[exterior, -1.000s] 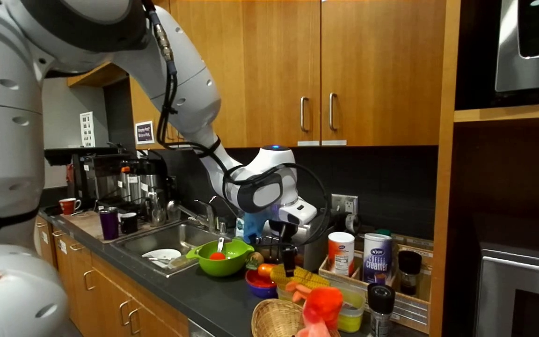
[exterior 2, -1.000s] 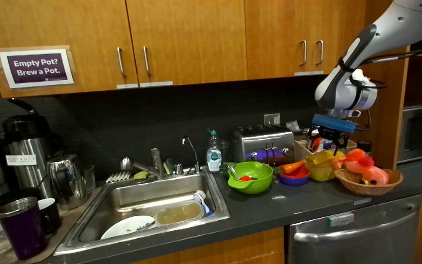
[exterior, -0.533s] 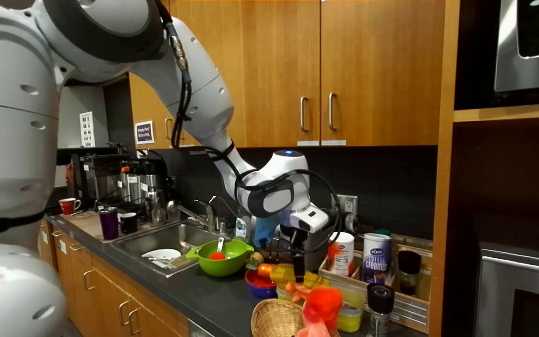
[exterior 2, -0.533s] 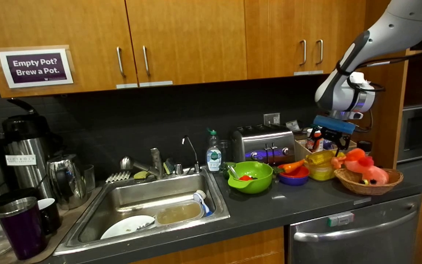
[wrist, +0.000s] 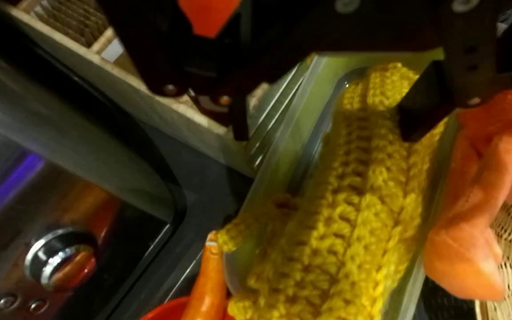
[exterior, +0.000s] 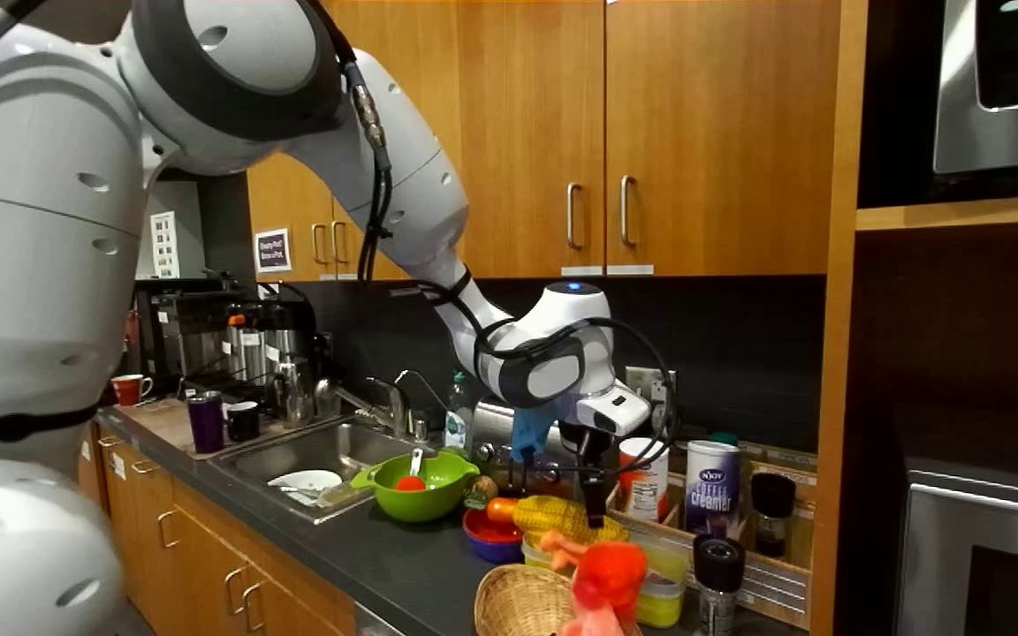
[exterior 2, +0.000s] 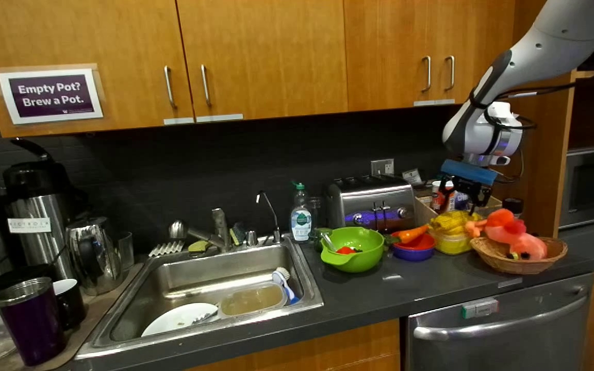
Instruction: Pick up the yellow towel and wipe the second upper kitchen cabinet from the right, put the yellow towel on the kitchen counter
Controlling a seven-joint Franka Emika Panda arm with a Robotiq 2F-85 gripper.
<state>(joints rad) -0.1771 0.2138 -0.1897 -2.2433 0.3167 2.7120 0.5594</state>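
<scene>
The hand (wrist: pixel 327 135) has just slid along over the towel (wrist: pixel 354 209), fingers spread, pinching nothing. The towel lies in or on the tub (exterior 2: pixel 454 245), looking more bunched now. I'd guess the grab comes next.

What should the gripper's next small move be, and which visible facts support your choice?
Probably close the gripper on the yellow towel: in the wrist view its jaws stand apart with part of the towel showing between them, and the towel lies on the yellow container, not yet lifted.
</scene>
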